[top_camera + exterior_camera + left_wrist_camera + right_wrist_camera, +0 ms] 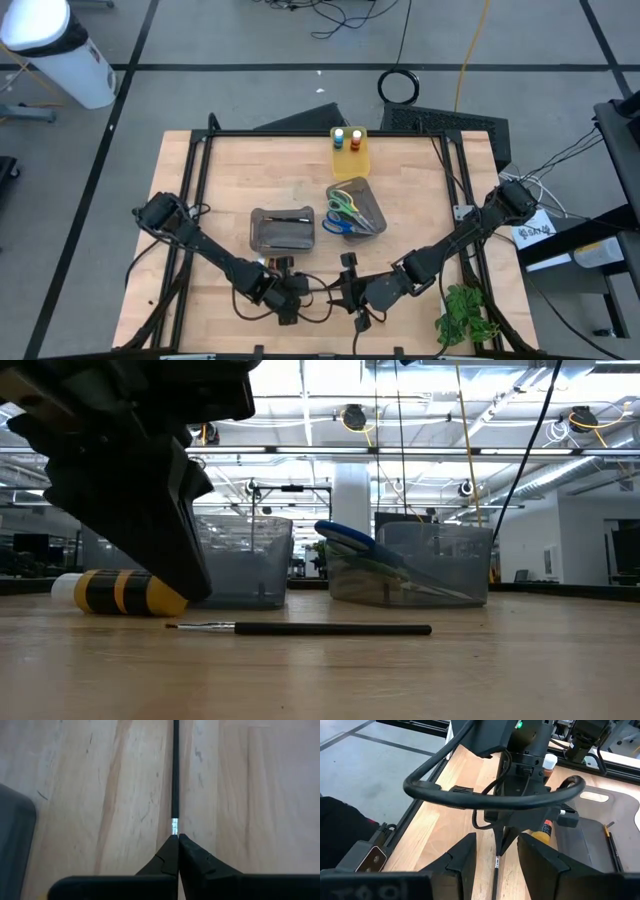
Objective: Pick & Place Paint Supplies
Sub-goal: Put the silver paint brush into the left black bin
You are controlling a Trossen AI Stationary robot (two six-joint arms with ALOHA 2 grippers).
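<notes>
A thin dark brush (320, 628) lies flat on the wood near the table's front edge, bristle end (172, 625) toward the left. My left gripper (177, 842) is shut, its tips just above that end by the silver ferrule (174, 826). The low view shows a gap between fingers and brush. My right gripper (352, 300) hovers open. Its fingers (465, 855) stand on either side of the handle (496, 870), well above it. A blue pot (339, 137) and an orange pot (357, 140) stand in the yellow bin (350, 162). Scissors (345, 210) lean in a grey bin (372, 205).
Another grey bin (282, 232) with a brush in it stands just beyond my left gripper. A yellow-and-black tube (120, 592) lies on the table beside that bin. A green plant sprig (465, 315) lies at the near right corner. Black rails frame the tabletop.
</notes>
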